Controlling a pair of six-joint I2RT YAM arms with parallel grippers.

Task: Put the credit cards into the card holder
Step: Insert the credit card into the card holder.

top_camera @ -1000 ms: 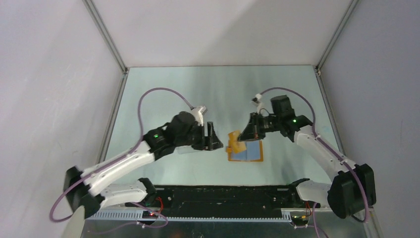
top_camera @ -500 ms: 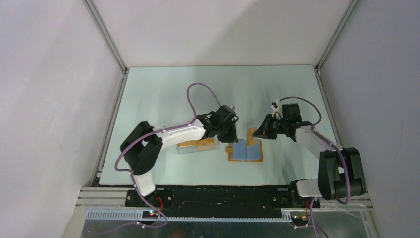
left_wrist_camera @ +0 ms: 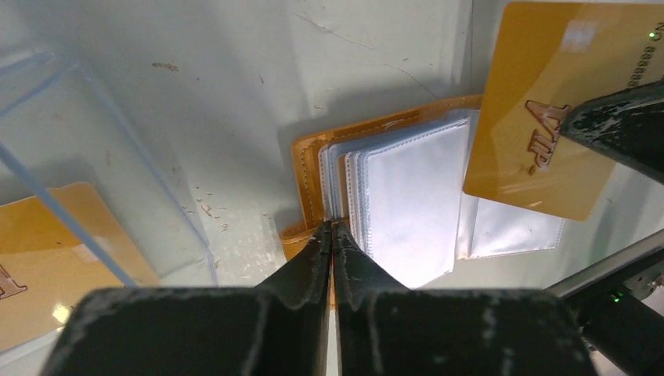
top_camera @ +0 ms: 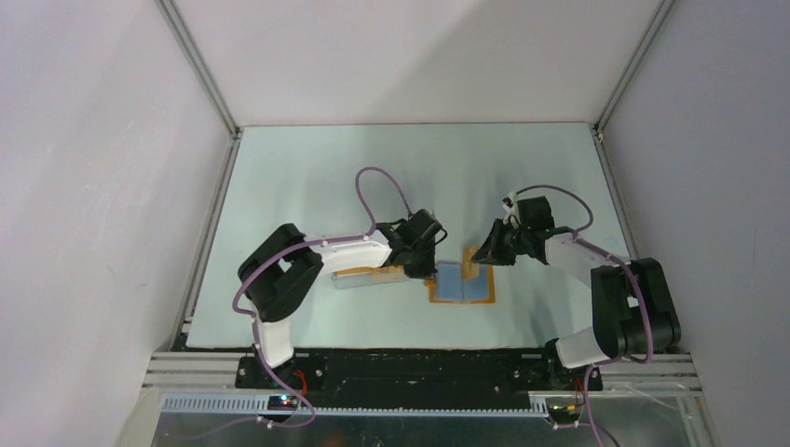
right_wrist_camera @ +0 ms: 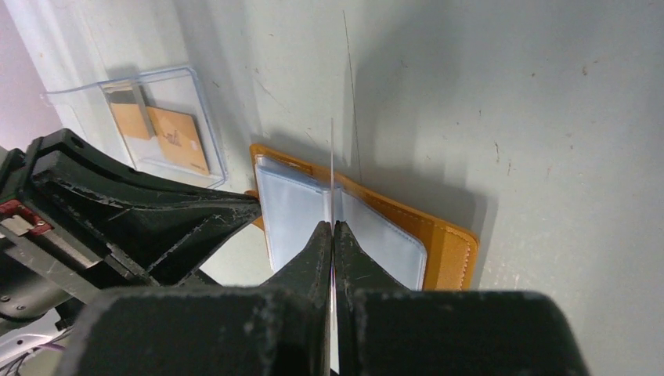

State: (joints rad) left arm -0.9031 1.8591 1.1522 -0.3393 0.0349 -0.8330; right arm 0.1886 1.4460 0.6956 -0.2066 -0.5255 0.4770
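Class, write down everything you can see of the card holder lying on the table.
The card holder lies open and flat on the pale table, between the two arms. Its cover is orange-tan and leather-like, with stitched edges. Inside is a fan of clear blue-grey plastic sleeves, seemingly empty. The left gripper is closed at its left edge and seems to pinch it. The right gripper holds a gold credit card edge-down over the sleeves; whether the card touches them is unclear.
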